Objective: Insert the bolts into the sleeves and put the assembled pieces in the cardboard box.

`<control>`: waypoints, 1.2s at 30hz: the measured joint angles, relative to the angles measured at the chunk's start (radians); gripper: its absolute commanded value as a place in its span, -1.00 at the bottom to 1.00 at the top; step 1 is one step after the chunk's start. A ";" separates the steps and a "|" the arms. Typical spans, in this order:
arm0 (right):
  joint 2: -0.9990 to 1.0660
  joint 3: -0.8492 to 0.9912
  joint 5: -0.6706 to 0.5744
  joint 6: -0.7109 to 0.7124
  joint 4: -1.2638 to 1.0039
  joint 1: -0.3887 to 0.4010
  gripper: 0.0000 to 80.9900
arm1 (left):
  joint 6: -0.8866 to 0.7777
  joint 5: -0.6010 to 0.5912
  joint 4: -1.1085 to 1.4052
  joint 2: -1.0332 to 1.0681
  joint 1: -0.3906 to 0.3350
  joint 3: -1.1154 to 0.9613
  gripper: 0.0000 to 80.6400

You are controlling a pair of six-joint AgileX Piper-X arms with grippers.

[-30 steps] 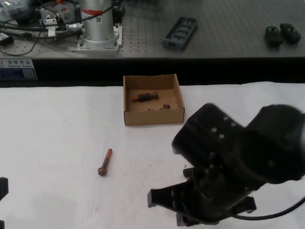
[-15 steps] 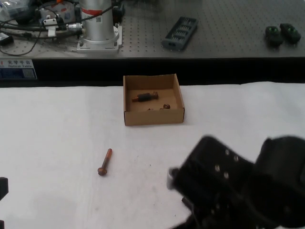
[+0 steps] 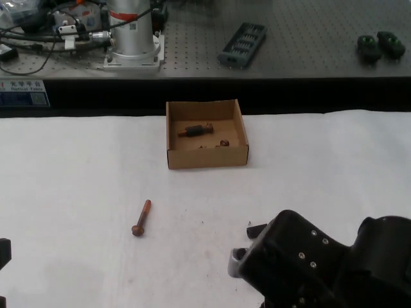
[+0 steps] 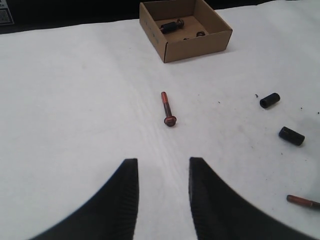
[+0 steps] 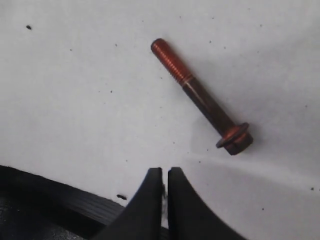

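Note:
The open cardboard box [image 3: 207, 156] stands at the middle back of the white cloth, with one assembled bolt-and-sleeve piece [image 3: 195, 130] inside. A copper bolt [image 3: 141, 217] lies loose left of centre. My left gripper [image 4: 162, 165] is open and empty, hovering high on the near side of that bolt [image 4: 167, 108]. Two black sleeves [image 4: 270, 100] [image 4: 291, 136] and a second bolt [image 4: 304, 202] lie to the right. My right gripper [image 5: 164, 172] is shut on nothing, just short of the second bolt's [image 5: 202, 97] head. The right arm [image 3: 321, 269] fills the near right corner, beside one sleeve [image 3: 255, 229].
The box [image 4: 197, 47] also holds small dark bits beside the assembled piece. Behind the cloth runs a perforated bench with a metal post [image 3: 131, 32], cables, a dark ridged block [image 3: 243, 42] and two black-green parts [image 3: 380, 46]. Open cloth lies to the left.
The right arm has drawn back toward the near edge and sunk lower in the high view, uncovering a black sleeve. The bolt and the box have not moved.

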State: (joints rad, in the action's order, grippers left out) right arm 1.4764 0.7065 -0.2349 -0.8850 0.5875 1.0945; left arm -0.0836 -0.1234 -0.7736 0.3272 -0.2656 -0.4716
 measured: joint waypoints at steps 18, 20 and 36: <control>0.119 -0.015 -0.078 -0.013 -0.089 -0.044 -0.89 | 0.000 0.000 0.000 0.000 0.000 0.000 -0.37; 0.119 -0.015 -0.071 -0.013 -0.089 -0.074 -0.89 | 0.000 0.000 0.000 0.000 0.000 0.000 -0.37; 0.119 -0.015 -0.019 0.097 -0.105 -0.295 -0.89 | 0.000 0.000 0.000 0.000 0.000 0.000 -0.37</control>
State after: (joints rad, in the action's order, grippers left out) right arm 1.5957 0.6914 -0.2542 -0.7880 0.4822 0.7993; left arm -0.0836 -0.1234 -0.7736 0.3272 -0.2656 -0.4716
